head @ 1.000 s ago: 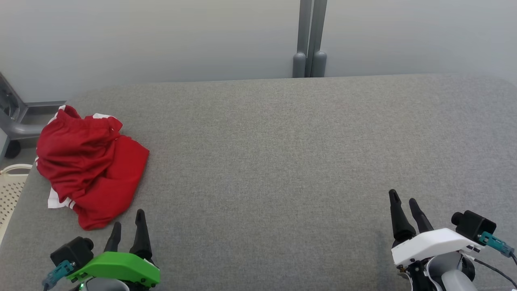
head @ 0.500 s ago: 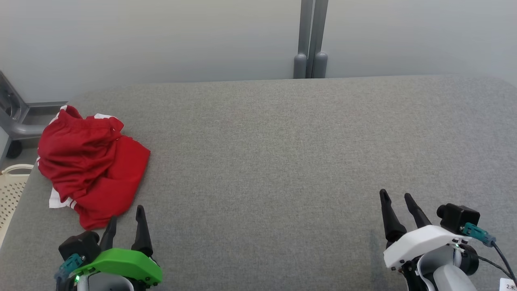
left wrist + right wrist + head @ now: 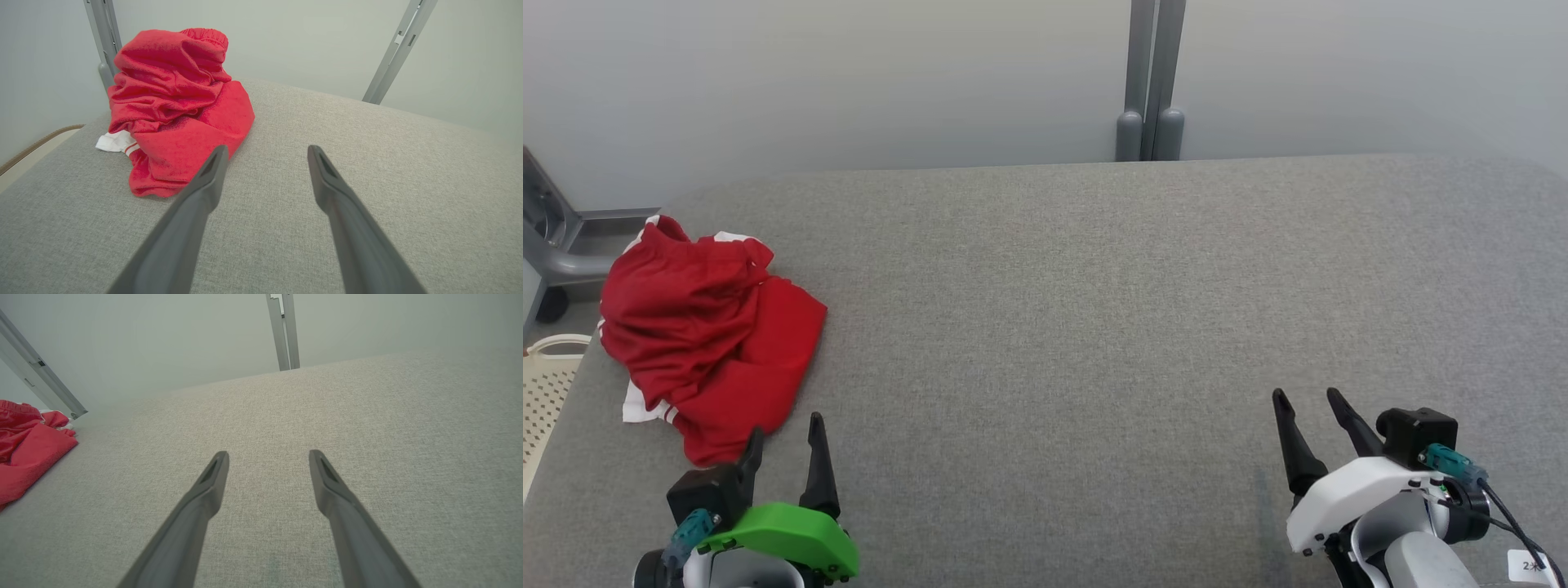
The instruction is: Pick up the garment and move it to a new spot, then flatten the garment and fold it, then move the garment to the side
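Note:
The garment (image 3: 707,331) is a crumpled red heap with white trim, lying at the left end of the grey table (image 3: 1078,327). In the left wrist view the garment (image 3: 175,106) sits ahead and left of the fingers. My left gripper (image 3: 784,433) stands open just below the heap's near edge, its left fingertip close to the cloth, nothing between the fingers. My right gripper (image 3: 1308,398) is open over bare table at the lower right, far from the heap. The right wrist view has the garment (image 3: 28,453) at its left edge.
A grey post (image 3: 1150,82) rises behind the table's far edge against a pale wall. A grey metal frame (image 3: 551,237) and a cream perforated basket (image 3: 543,392) stand off the table's left end.
Both grippers have turned a little in the head view. The right gripper shifted left. The garment has not moved.

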You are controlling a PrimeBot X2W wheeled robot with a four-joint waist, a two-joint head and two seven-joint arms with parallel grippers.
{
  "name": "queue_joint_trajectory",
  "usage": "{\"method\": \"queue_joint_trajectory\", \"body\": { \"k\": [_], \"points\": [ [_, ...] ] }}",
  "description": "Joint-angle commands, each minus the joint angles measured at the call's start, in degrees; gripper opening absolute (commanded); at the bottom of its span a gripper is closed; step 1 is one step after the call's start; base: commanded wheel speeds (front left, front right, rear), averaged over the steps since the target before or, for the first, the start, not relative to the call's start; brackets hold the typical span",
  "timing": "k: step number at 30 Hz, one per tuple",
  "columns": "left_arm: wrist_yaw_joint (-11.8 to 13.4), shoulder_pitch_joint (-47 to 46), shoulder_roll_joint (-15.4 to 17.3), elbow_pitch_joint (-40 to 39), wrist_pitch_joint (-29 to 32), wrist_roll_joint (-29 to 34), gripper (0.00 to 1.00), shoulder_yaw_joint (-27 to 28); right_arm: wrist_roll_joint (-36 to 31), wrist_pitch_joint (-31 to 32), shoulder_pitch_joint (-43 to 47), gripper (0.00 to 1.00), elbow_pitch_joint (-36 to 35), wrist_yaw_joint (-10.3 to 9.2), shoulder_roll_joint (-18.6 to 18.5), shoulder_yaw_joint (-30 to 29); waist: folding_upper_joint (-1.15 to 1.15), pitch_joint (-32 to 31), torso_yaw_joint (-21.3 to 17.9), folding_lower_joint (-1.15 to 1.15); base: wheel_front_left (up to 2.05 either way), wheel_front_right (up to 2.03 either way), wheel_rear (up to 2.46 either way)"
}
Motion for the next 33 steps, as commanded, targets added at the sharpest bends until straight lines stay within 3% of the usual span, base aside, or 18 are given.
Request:
{"method": "queue_joint_trajectory", "body": {
  "k": [1, 33],
  "points": [
    [-0.22, -1.48, 0.59, -0.22, -0.47, 1.10, 1.00, -0.17, -1.31, -0.13, -0.86, 1.00, -0.35, 0.01, -0.31, 0.15, 0.00, 0.02, -0.02, 0.00, 0.00, 0.00, 0.00],
    [0.15, -1.71, 1.36, 2.58, -4.63, 12.97, 1.00, -2.72, -16.68, -1.85, -1.51, 1.00, 1.06, 0.01, -0.42, 2.46, 0.00, -0.45, 0.02, 0.00, 0.00, 0.00, 0.00]
  ]
}}
